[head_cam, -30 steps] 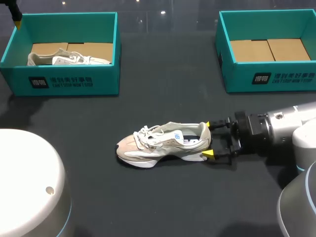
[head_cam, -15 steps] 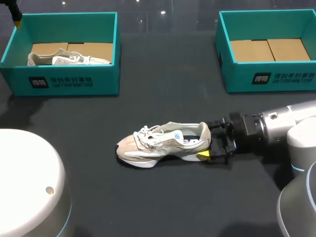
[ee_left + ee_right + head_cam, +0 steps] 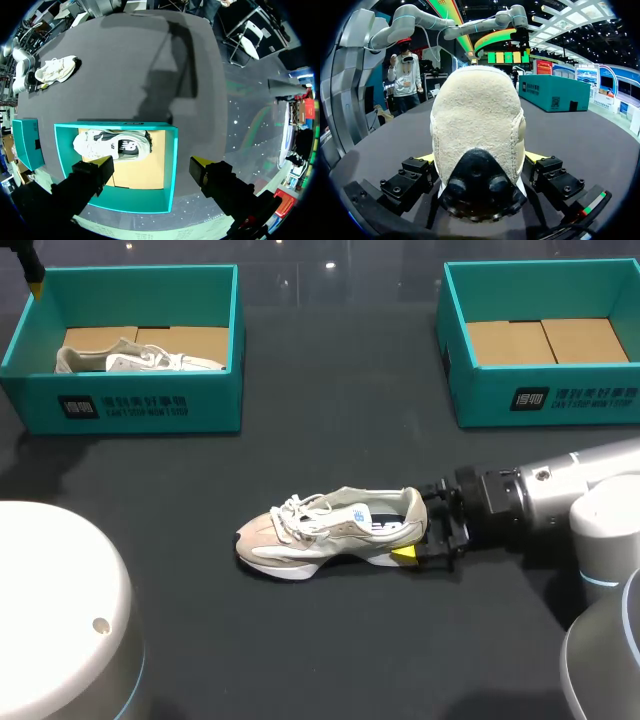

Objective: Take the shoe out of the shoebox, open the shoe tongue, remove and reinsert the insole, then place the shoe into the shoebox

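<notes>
The white sneaker [image 3: 325,530] lies on its sole on the dark table [image 3: 330,640]. The right gripper [image 3: 412,528] clamps its heel from both sides, apparently to steady it for tongue work. The left gripper [image 3: 152,167] hangs spread and empty above the teal shoebox [image 3: 172,165].

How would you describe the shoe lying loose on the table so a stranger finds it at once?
On the dark grey table, two teal cardboard shoeboxes stand along the far edge. Nearer, midway, lies a cream and beige lace-up trainer with a white sole, its heel at the right gripper. Unlike the pale trainer inside the left shoebox, it rests on bare tabletop.
</notes>
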You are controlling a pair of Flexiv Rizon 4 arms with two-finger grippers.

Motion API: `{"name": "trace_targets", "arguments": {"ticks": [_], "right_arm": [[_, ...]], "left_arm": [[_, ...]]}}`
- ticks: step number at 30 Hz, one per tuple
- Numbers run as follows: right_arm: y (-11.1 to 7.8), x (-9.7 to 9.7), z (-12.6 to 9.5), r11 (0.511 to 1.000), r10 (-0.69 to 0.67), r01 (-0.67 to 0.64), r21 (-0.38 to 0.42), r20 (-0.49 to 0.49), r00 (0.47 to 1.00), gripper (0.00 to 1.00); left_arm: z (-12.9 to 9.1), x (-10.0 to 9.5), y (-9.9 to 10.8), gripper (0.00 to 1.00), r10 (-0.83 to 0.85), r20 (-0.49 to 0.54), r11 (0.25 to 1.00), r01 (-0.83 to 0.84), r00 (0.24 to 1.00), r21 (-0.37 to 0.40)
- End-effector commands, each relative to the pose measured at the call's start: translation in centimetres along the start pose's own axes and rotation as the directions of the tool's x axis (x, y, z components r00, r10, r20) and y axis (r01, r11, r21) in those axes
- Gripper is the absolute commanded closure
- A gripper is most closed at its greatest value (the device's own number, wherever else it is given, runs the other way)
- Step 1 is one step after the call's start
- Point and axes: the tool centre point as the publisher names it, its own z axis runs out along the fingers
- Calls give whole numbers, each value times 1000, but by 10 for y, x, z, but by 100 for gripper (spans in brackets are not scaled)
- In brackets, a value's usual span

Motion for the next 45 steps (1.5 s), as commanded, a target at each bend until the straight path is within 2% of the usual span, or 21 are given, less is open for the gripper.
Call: {"name": "trace_targets", "arguments": {"ticks": [1, 6, 8, 9, 10, 11, 37, 39, 41, 45], "right_arm": [[0, -1, 6, 1000, 0, 0, 7, -3, 1000, 0], [-1, -1, 8, 1000, -3, 3, 6, -6, 1000, 2], [-2, -2, 8, 1000, -3, 3, 5, -6, 1000, 55], [-2, -2, 9, 1000, -2, 2, 4, -6, 1000, 67], [-2, -2, 9, 1000, -2, 2, 3, -5, 1000, 85], [-2, -2, 9, 1000, -1, 1, 3, -4, 1000, 100], [-2, 2, 11, 1000, 0, 1, 22, -19, 1000, 100], [-2, 2, 11, 1000, 0, 1, 22, -19, 1000, 100], [-2, 2, 11, 1000, 0, 1, 22, -19, 1000, 100], [-2, 2, 11, 1000, 0, 1, 22, -19, 1000, 100]], "left_arm": [[0, 0, -1, 0, 0, -2, 1000, 0, 1000, -1], [0, 0, -1, 0, 0, -2, 1000, 0, 1000, -1], [0, 0, -1, 0, 0, -2, 1000, 0, 1000, -1], [0, 0, -1, 0, 0, -2, 1000, 0, 1000, -1], [0, 0, -1, 0, 0, -2, 1000, 0, 1000, -1], [0, 0, -1, 0, 0, -2, 1000, 0, 1000, -1], [0, 0, -1, 0, 0, -2, 1000, 0, 1000, -1], [-16, -6, -12, 0, -123, 17, 990, 124, 992, -64], [-25, -14, -30, 0, -291, 41, 953, 293, 956, -74], [-21, -36, -62, 0, -610, -26, 793, 610, 792, -3]]}}
